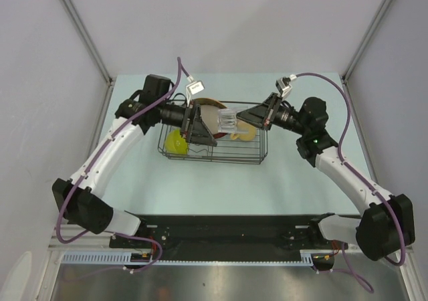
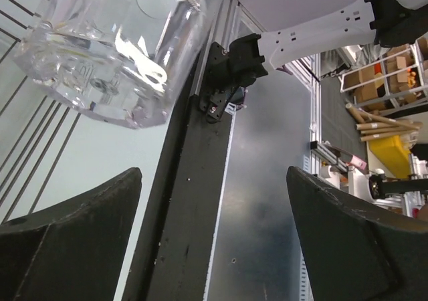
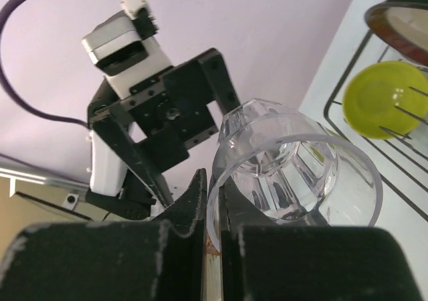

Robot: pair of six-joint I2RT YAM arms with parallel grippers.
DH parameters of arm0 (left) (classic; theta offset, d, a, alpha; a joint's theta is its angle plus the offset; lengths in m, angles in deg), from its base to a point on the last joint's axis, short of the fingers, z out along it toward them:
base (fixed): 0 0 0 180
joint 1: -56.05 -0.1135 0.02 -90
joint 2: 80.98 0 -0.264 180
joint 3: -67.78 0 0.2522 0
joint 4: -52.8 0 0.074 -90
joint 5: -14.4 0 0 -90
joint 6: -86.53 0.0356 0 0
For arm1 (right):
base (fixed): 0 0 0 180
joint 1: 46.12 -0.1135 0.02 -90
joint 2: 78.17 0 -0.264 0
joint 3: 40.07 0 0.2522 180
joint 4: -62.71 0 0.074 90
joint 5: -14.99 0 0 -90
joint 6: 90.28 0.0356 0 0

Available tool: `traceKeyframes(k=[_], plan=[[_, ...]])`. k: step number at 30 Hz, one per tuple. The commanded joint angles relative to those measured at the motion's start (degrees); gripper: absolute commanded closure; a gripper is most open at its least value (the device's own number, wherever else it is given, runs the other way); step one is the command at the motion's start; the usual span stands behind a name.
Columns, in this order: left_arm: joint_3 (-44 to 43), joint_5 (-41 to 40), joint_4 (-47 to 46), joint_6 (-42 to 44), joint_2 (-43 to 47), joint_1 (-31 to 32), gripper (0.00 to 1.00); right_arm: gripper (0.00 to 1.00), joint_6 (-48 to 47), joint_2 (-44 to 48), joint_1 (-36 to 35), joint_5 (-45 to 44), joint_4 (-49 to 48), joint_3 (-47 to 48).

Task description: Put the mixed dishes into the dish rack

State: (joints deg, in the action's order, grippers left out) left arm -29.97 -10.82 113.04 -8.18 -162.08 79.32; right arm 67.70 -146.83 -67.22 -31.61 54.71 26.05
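Observation:
The black wire dish rack (image 1: 214, 155) stands mid-table. My right gripper (image 1: 249, 118) is shut on the rim of the small clear glass (image 1: 227, 122) and holds it over the rack. The right wrist view shows one finger inside and one outside the glass (image 3: 294, 174). My left gripper (image 1: 200, 130) is open and empty just left of the glass, which shows at the top left of its view (image 2: 114, 47). In the rack are the lime-green bowl (image 1: 176, 142), the dark-red-rimmed plate (image 1: 207, 104) and the cream cup with yellow handle (image 1: 245, 134). The white bowl is not visible.
A pale plate (image 1: 211, 122) stands upright in the rack behind my left gripper. The green bowl (image 3: 388, 100) and the red-rimmed plate (image 3: 401, 13) show at the right of the right wrist view. Grey walls close the table on three sides.

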Motion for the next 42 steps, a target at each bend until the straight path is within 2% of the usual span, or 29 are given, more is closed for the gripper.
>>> traceKeyframes(k=[1, 10, 11, 12, 14, 17, 29, 32, 33, 35, 36, 38, 39, 41, 42], plan=[[1.3, 2.6, -4.9, -2.2, 0.1, -0.2, 0.06, 1.0, 6.0, -1.4, -1.3, 2.2, -13.8, 0.9], [-6.3, 1.1, -1.7, -0.1, -5.3, -0.3, 0.07, 1.0, 9.1, -1.9, -1.5, 4.8, -16.0, 0.8], [-8.0, 0.9, -2.0, -0.2, -6.3, -0.5, 0.05, 1.0, 9.1, -1.9, -1.4, 5.1, -16.2, 0.9], [-8.8, 0.7, -2.4, -0.5, -6.7, -0.6, 0.0, 1.0, 9.1, -2.0, -1.5, 5.4, -16.2, 0.8], [-10.1, 0.8, -5.0, -1.2, -7.2, -0.8, 0.0, 1.0, 8.8, -2.1, -1.4, 5.4, -15.9, 0.8], [-9.2, 1.7, -10.2, -4.8, -7.1, -0.8, 0.0, 1.0, 9.6, -2.8, -1.7, 5.5, -17.3, 0.9], [-7.1, 3.7, -13.5, -8.1, -7.8, 0.0, 0.01, 1.0, 12.9, -6.3, -3.6, 3.5, -25.4, 0.9], [-6.8, 4.2, -13.9, -8.4, -7.4, 0.0, 0.15, 1.0, 12.5, -6.8, -3.8, 2.5, -25.9, 0.9], [-6.7, 4.6, -14.0, -8.5, -7.3, 0.0, 0.27, 1.0, 12.5, -7.2, -3.9, 2.3, -26.1, 0.8], [-6.6, 4.6, -14.0, -8.6, -7.1, 0.0, 0.39, 1.0, 12.3, -7.4, -4.1, 1.9, -26.7, 0.8], [-6.6, 4.6, -14.1, -8.5, -7.1, 0.0, 0.51, 1.0, 12.3, -7.6, -4.3, 1.7, -26.7, 0.8], [-6.7, 4.3, -13.9, -8.5, -7.1, 0.0, 0.65, 1.0, 11.7, -7.8, -4.5, 1.2, -26.7, 0.9], [-7.0, 4.0, -13.5, -8.3, -7.3, 0.0, 0.8, 1.0, 11.8, -7.9, -4.5, 1.3, -26.8, 0.9], [-9.1, 2.2, -10.3, -5.8, -8.0, 0.0, 0.93, 0.94, 10.5, -7.7, -4.2, 1.7, -24.8, 0.8], [-10.0, 1.5, -8.7, -4.4, -8.8, 0.0, 1.0, 0.81, 9.6, -7.3, -3.9, 1.9, -23.3, 0.9]])
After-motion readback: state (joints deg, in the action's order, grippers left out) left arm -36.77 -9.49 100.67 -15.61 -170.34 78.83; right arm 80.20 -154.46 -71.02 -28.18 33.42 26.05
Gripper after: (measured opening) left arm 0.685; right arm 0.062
